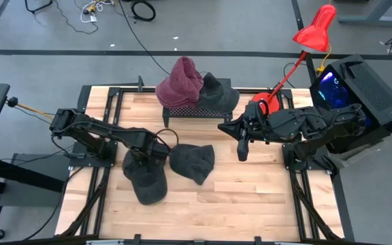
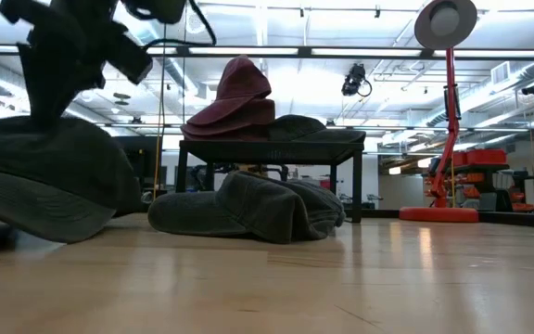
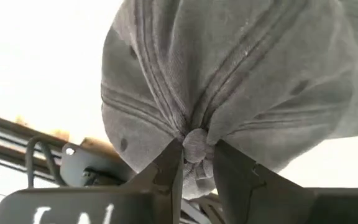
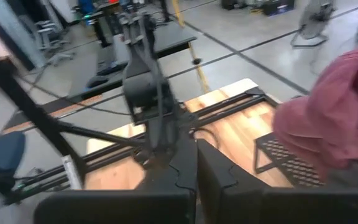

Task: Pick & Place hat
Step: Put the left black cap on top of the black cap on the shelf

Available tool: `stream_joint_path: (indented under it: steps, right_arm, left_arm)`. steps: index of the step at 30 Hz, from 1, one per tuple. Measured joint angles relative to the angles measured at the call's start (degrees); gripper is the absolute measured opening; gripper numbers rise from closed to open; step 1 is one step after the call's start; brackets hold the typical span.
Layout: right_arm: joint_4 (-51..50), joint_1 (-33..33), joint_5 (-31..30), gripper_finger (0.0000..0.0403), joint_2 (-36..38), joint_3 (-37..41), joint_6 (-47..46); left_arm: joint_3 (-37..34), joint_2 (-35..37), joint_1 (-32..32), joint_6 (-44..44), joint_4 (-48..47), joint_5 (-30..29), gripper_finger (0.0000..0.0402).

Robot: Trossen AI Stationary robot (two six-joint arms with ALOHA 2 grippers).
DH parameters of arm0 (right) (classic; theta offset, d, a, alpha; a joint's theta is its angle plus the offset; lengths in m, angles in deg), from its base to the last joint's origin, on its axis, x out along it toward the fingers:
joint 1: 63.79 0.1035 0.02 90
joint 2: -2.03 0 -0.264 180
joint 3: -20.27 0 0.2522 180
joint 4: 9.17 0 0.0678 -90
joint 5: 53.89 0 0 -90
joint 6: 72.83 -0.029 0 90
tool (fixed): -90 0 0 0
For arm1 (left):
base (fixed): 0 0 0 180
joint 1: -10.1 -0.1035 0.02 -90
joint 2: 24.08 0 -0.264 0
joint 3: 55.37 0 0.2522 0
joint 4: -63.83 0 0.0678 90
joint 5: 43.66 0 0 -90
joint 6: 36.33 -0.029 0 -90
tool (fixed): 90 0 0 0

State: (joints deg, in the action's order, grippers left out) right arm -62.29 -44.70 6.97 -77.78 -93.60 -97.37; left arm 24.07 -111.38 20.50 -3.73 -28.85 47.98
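Observation:
A dark grey cap (image 1: 145,182) hangs under my left gripper (image 1: 145,158), which is shut on its crown at the table's left middle. In the low view the cap (image 2: 49,181) fills the left side below the gripper (image 2: 72,56). A second grey hat (image 1: 192,162) lies crumpled on the table just to the right. A maroon hat (image 1: 180,82) and a dark hat (image 1: 218,94) rest on a small black stand (image 1: 196,111) at the far middle. My right gripper (image 1: 242,150) is raised at the right, shut and empty. My left gripper pinches the button at the top of the cap's crown (image 3: 196,144) between its two fingers (image 3: 166,167), which point down from above. The crown cloth bunches into folds around the button. The cap hangs below the fingers, brim low; I cannot tell whether it is clear of the table.
A red desk lamp (image 1: 314,30) stands at the far right corner, its base (image 1: 267,102) near my right arm. A black computer case (image 1: 359,88) sits beyond the table's right edge. Bare wood (image 1: 237,204) lies along the near side.

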Motion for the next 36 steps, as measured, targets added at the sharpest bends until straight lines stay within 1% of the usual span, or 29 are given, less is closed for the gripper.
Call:
stream_joint_path:
  steps: [3,8,11,14,21,34,36]
  right_arm:
    - [0.77,0.02,2.71,0.0007,0.02,0.0,0.0]
    - [0.84,0.02,4.78,0.0007,0.63,0.02,-0.02]
    - [0.84,0.02,4.72,0.0006,2.13,0.02,-0.28]
    - [0.84,0.02,4.69,0.0006,3.84,0.02,-0.14]
    - [0.81,0.02,4.56,0.0006,8.01,0.02,3.1]
    - [-0.15,0.02,4.48,0.0006,11.67,0.02,7.54]
    - [-0.17,0.02,3.63,0.0006,11.79,0.02,7.82]
  left_arm:
    - [2.38,0.04,0.0,0.0,-1.81,-0.47,0.0079]
    - [6.5,0.04,-0.56,-0.27,-3.63,-0.52,0.0075]
    - [9.55,0.06,-1.06,-0.31,-5.25,-1.02,0.0074]
    - [13.09,0.06,-1.59,-0.35,-6.96,-3.08,0.0077]
    - [22.33,0.08,-3.26,-0.75,-11.14,-5.92,0.0073]
    - [41.26,0.08,-6.8,-0.94,-10.76,-7.66,0.0071]
    - [43.77,0.08,-7.47,-0.94,-9.31,-7.66,0.0071]
